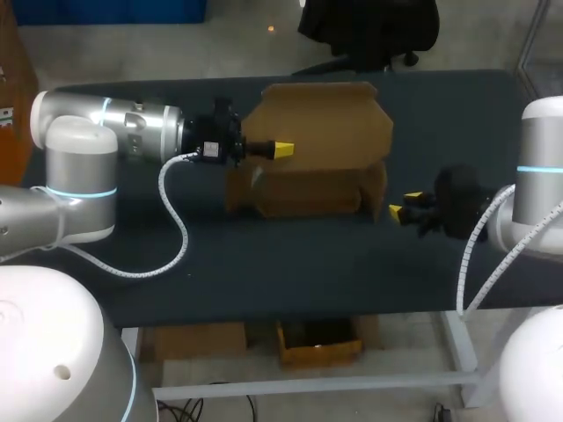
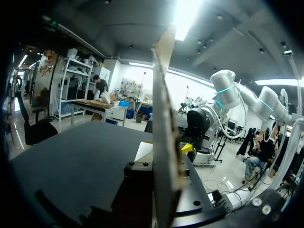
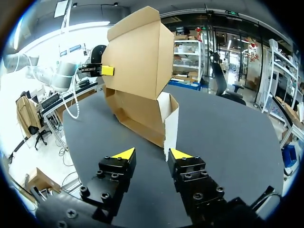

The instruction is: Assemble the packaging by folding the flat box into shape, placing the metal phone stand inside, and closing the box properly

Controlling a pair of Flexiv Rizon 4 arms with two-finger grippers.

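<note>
Our left hand pinches the raised lid of the box; right hand part open, empty. Cardboard judged light, bendy (creases easily): we'd grip near fold lines.

Worktop: dark, matte.
Brown cardboard box rests on it toward 12 o'clock, lid flap raised.

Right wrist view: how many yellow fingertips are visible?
3: two on the right gripper, one on the left gripper at the raised flap of the brown cardboard box; its partner likely hidden behind it.
</note>
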